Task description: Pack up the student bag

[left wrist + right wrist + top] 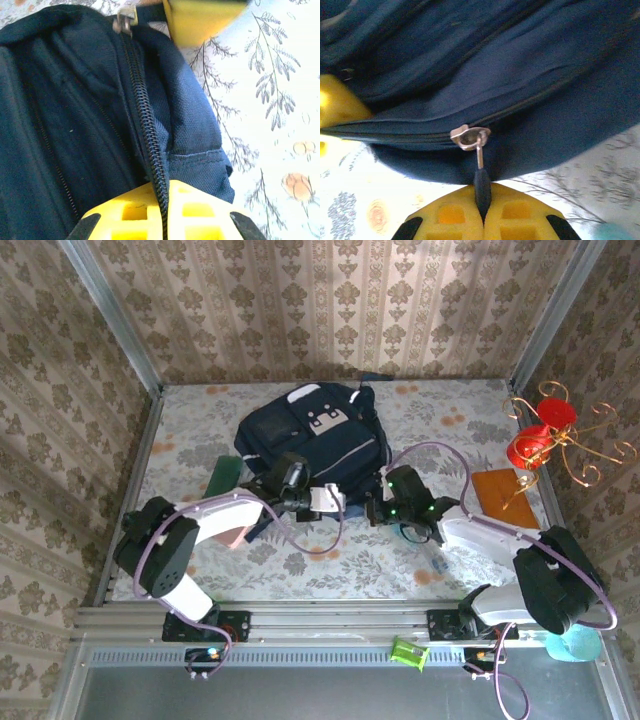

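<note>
The bag (310, 440) lies flat in the middle of the table (450, 560), nearer its far edge, with the open end towards us. We have both arms reaching in to its near rim, close together.

Our left gripper (164, 192) is pressed together on the zip (145, 125), the teeth running straight between the yellow fingers. We judge this a bracing hold: it pins the fabric so the zip stays taut.

Our right gripper (482, 195) pinches the pull tab (482, 186) that hangs from the slider (469, 136). With one end anchored, a pull on the tab should run the slider along rather than drag the whole bag.

We cannot tell which way the slider must travel. A green item (224, 475) lies at the bag's left side, so packing looks unfinished.
</note>
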Motion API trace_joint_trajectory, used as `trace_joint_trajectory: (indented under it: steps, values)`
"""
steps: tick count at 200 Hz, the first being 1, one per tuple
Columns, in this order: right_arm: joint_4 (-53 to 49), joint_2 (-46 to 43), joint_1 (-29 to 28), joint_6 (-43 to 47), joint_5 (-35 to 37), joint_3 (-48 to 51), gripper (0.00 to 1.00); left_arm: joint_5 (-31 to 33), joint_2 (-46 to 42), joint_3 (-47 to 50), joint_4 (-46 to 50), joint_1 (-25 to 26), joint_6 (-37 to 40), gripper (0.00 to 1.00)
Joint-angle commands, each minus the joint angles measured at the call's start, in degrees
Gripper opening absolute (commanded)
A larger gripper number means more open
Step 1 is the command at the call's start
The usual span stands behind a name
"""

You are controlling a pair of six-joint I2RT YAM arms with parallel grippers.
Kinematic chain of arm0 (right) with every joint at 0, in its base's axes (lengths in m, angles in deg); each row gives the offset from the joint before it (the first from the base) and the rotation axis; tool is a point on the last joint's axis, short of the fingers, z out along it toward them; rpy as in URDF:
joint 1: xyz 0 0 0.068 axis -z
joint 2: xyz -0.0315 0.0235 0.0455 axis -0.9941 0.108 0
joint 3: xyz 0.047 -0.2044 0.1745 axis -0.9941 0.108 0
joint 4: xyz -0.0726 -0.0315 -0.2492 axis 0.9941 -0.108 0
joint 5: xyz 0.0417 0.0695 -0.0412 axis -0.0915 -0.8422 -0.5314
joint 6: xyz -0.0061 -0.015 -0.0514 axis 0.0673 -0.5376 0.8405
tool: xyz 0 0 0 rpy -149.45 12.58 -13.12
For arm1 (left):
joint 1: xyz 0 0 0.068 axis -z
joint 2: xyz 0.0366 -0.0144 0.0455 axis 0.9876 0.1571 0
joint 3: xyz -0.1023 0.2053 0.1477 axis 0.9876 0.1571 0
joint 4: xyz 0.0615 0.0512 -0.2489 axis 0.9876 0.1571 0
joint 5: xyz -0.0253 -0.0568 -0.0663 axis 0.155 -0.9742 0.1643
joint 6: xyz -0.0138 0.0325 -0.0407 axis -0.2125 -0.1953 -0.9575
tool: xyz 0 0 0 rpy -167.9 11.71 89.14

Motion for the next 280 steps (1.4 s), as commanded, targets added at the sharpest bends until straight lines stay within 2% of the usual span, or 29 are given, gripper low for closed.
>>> trace_joint_trajectory:
  steps: [1, 13, 26, 38, 46, 53, 73, 93, 104, 136, 175, 187, 224, 243, 249, 280]
  values:
    - [-8.8, 0.0, 3.8, -1.2, 8.1, -2.0, 0.00, 0.3, -4.8, 2.0, 2.3, -4.7, 3.3, 0.00]
    - [-8.6, 0.4, 4.1, -1.1, 8.2, -2.7, 0.00, 0.0, -6.4, 2.7, 2.7, -6.8, 3.4, 0.01]
    - [-6.8, 0.7, 3.7, -1.1, 5.3, -3.3, 0.00, 0.0, -7.5, 3.3, 2.6, -9.1, 2.3, 0.02]
    - [-4.1, 0.9, 2.7, -1.2, 2.5, -3.4, 0.00, 1.8, -7.8, 3.1, 2.4, -10.6, 0.6, 0.10]
    - [-2.6, 1.3, 1.7, -0.7, 0.3, -3.6, 0.00, 3.9, -7.9, 2.9, 2.0, -11.0, -0.9, 0.18]
    - [-1.2, 1.6, 0.7, -0.2, -1.3, -3.8, 0.00, 4.4, -8.0, 2.7, 2.7, -10.9, -1.8, 0.31]
    - [2.5, 1.5, -2.2, 0.7, -4.5, -3.7, 0.00, -1.6, -10.8, 3.0, 4.7, -10.7, -5.6, 0.57]
    - [4.9, 1.0, -3.5, 1.1, -7.0, -3.3, 0.00, -8.7, -15.1, 5.8, 1.6, -10.2, -11.5, 0.75]
    - [6.2, 0.8, -4.0, 1.4, -8.2, -2.8, 0.00, -9.4, -16.0, 6.8, -1.3, -8.6, -15.0, 0.79]
    - [9.0, 0.0, -4.9, 1.9, -9.7, -1.6, 0.00, -3.7, -10.6, 1.7, 1.7, -0.8, -15.2, 0.76]
    - [9.3, -1.5, -5.3, 1.9, -9.8, -0.9, 0.00, 0.9, -1.3, -6.6, 6.0, 2.6, -13.3, 0.61]
    - [9.5, -1.5, -5.3, 1.8, -9.7, -0.6, 0.00, 1.0, 0.5, -8.1, 6.5, 3.0, -12.9, 0.51]
    - [7.6, -3.0, -4.9, 1.8, -6.3, 1.0, 0.00, 1.5, 1.8, -8.3, 9.6, 2.1, -10.3, 0.23]
    - [4.8, -3.2, -3.1, 1.3, -3.6, 1.4, 0.00, 0.1, 0.2, -6.9, 11.2, -0.1, -8.5, 0.03]
    - [3.4, -3.2, -2.3, 1.0, -2.1, 1.2, 0.00, -0.3, -0.6, -6.3, 11.3, -0.7, -7.8, 0.00]
    - [-4.2, -1.6, 1.2, -0.4, 5.8, -1.2, 0.00, -5.1, -5.7, -1.8, 11.9, -4.2, -2.3, 0.00]
